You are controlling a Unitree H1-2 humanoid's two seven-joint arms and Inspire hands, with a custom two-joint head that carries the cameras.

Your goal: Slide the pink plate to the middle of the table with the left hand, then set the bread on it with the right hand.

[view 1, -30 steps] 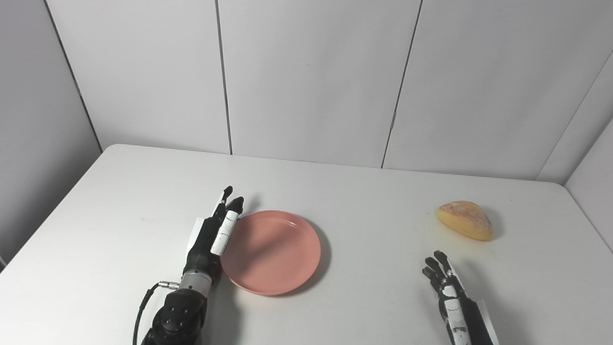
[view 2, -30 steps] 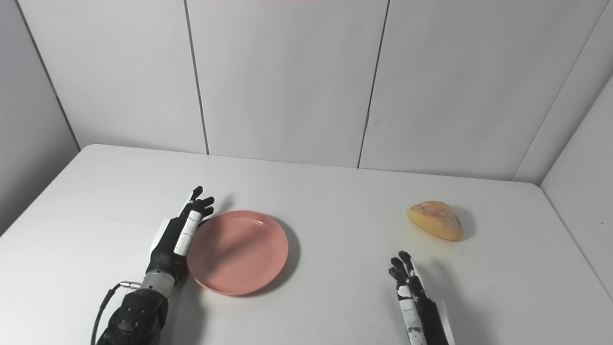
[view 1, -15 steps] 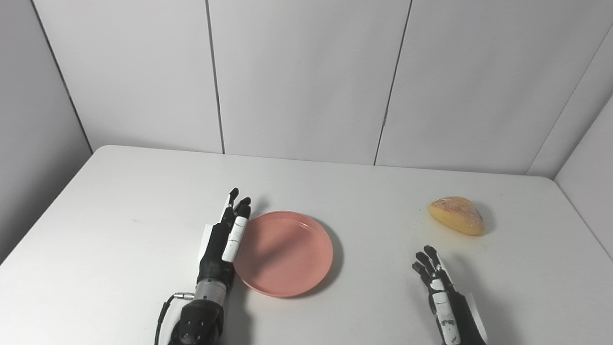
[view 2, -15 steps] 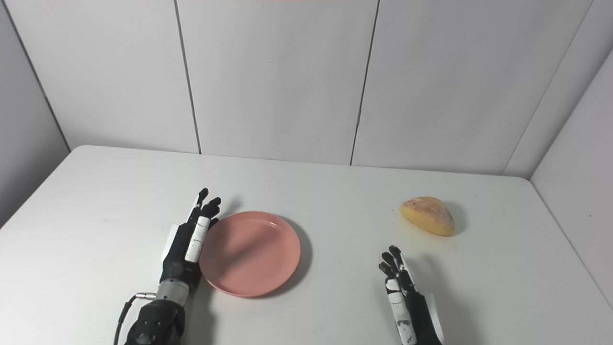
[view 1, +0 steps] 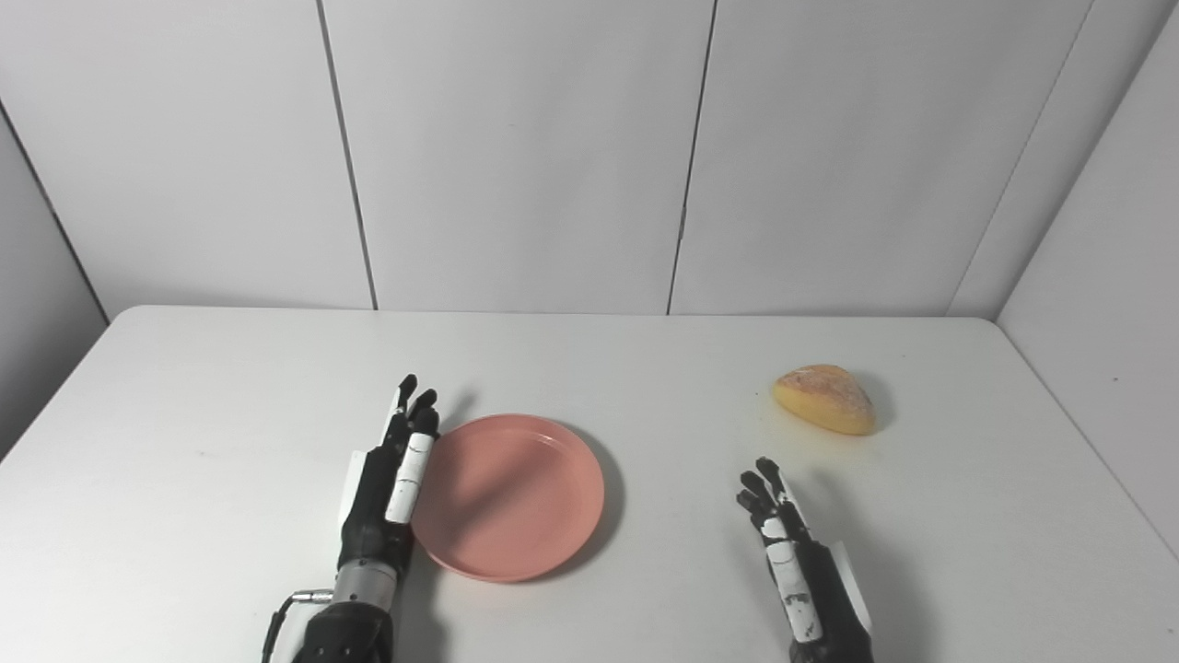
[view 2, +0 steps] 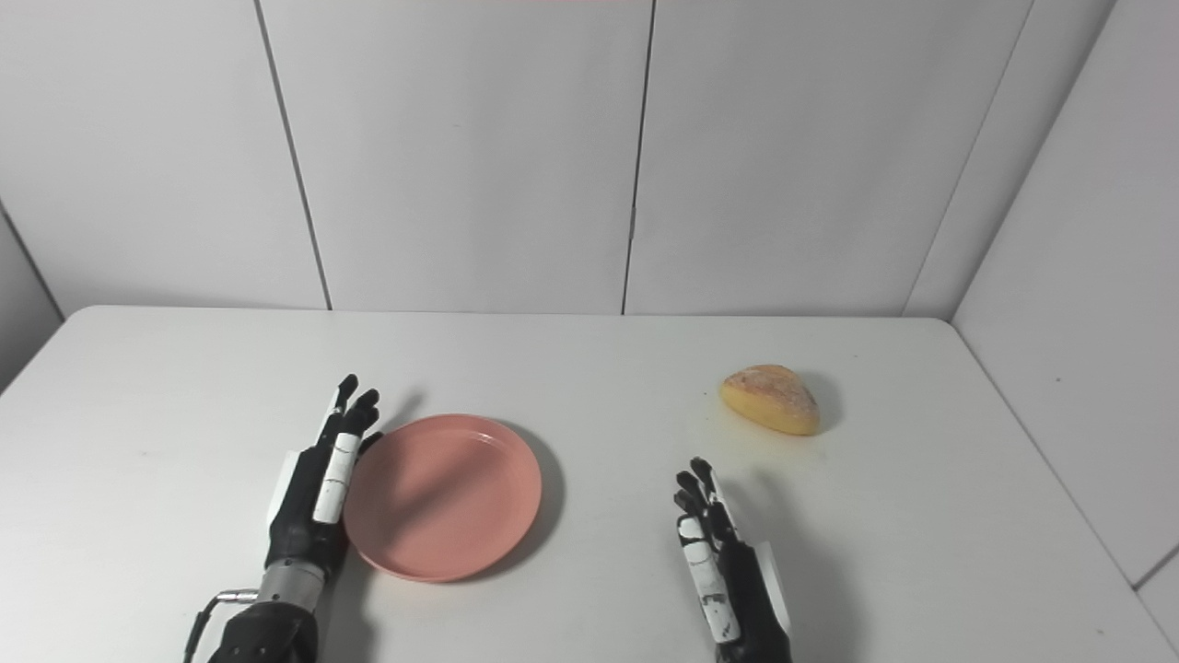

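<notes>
The pink plate (view 1: 508, 494) lies flat on the white table (view 1: 230, 387), a little left of its middle. My left hand (view 1: 387, 483) stands on edge against the plate's left rim, fingers straight and together, holding nothing. A golden bread roll (view 1: 824, 398) rests at the right rear of the table. My right hand (view 1: 792, 562) hovers low at the front right, fingers extended and pointing towards the bread, well short of it and empty.
Grey wall panels (view 1: 516, 157) close off the table at the back and on the right side. A cable loop (view 1: 276, 617) hangs at my left wrist. The table's right edge (view 1: 1087, 442) runs close to the bread.
The camera has swung to the right, shifting the whole scene left. The left hand and plate have slid a little to the right on the table. The right hand has hardly moved.
</notes>
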